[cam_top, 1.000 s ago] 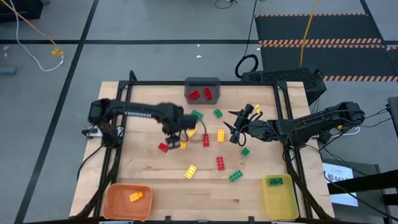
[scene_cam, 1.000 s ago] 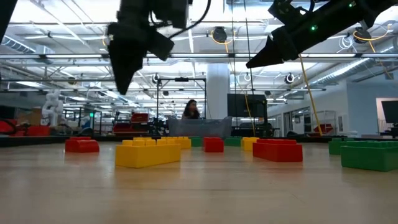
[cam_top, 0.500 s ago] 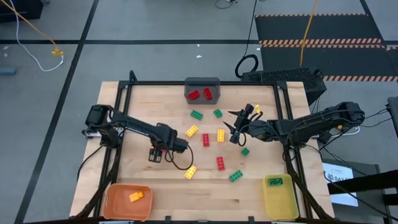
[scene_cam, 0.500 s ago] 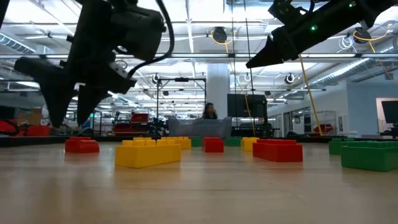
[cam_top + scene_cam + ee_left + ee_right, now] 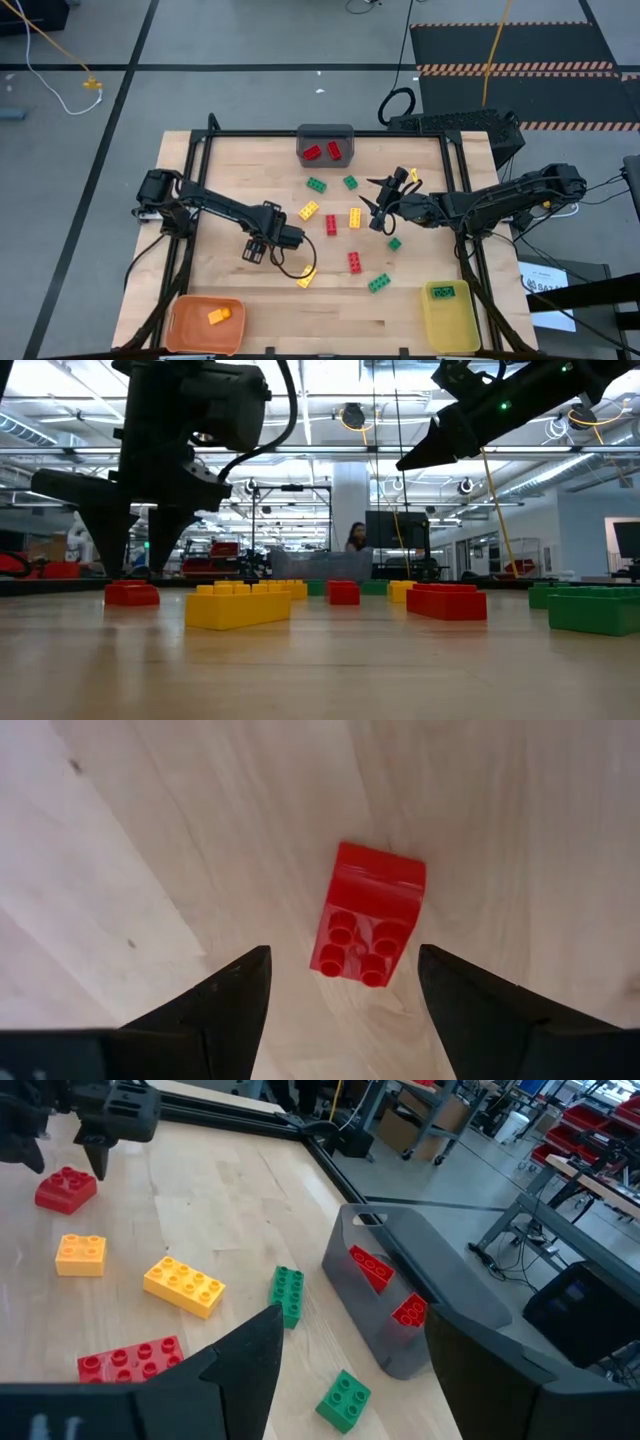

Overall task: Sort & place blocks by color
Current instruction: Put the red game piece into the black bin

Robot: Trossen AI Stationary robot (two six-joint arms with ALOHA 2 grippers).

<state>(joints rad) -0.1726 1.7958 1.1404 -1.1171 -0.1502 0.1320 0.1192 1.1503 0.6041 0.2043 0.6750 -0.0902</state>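
Observation:
My left gripper (image 5: 252, 250) hangs open just above a small red block (image 5: 370, 915) that lies flat on the table near its left side. In the low view its fingers (image 5: 112, 550) stand on either side of that block (image 5: 131, 594) without touching it. My right gripper (image 5: 375, 207) waits open in the air over the table's right middle. Loose blocks lie across the middle: yellow (image 5: 308, 210), yellow (image 5: 354, 218), yellow (image 5: 306, 277), red (image 5: 331, 225), red (image 5: 354, 262), green, green, green (image 5: 316, 184), green (image 5: 379, 283).
A gray bin (image 5: 325, 132) at the far edge holds two red blocks. An orange bin (image 5: 190, 325) at the near left holds one yellow-orange block. A yellow bin (image 5: 450, 325) at the near right holds a green block. A person walks in the room beyond the table.
My left gripper has moved from the table's middle toward the near left, turned about and come down over the red block, sinking a little more in the last half second. The blocks have stayed where they were.

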